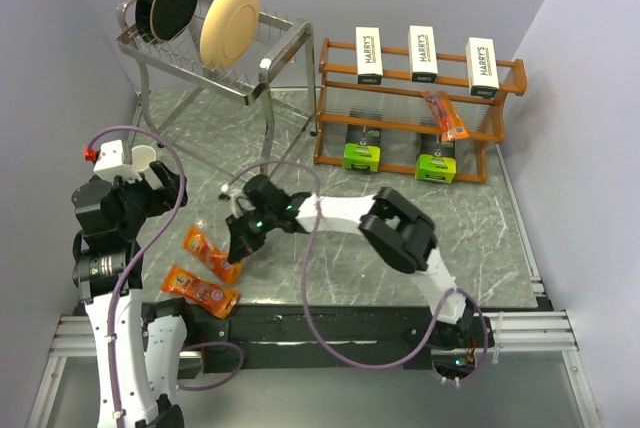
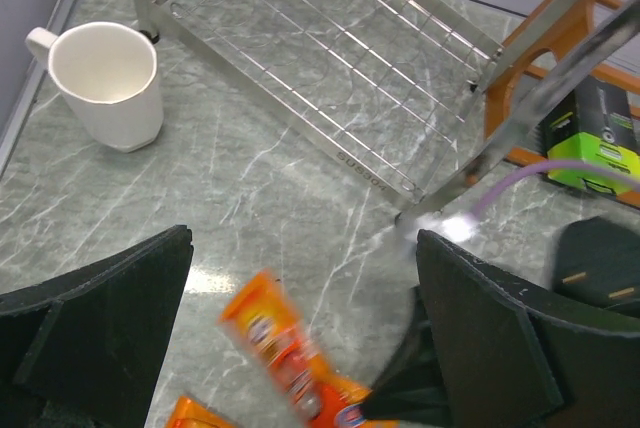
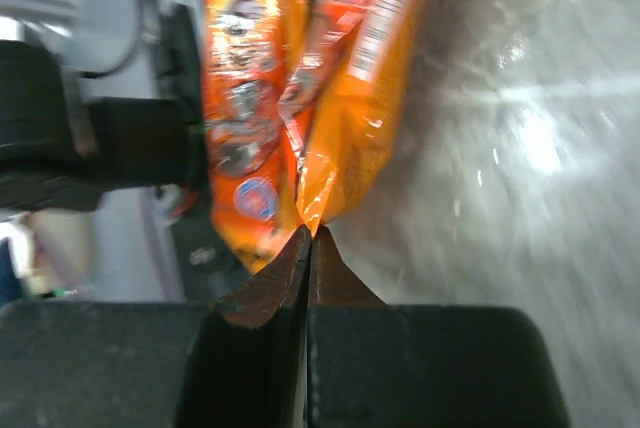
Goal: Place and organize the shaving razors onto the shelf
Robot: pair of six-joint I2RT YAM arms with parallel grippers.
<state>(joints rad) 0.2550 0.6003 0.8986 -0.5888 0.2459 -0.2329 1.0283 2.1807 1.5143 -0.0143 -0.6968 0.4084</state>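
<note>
Right gripper (image 3: 308,240) clamped tight on the edge of a flat, glossy, crinkly orange pack (image 1: 212,255), front-left on the grey marble-look table (image 1: 480,218). Left gripper (image 2: 300,333) above it, jaws wide apart, holding nothing. Second pack (image 1: 200,289) lies just nearer the edge. Slatted wooden shelf (image 1: 328,108): white boxes (image 1: 425,53) top, third pack (image 1: 446,116) tilted mid, black-green packs (image 1: 361,153) bottom.
</note>
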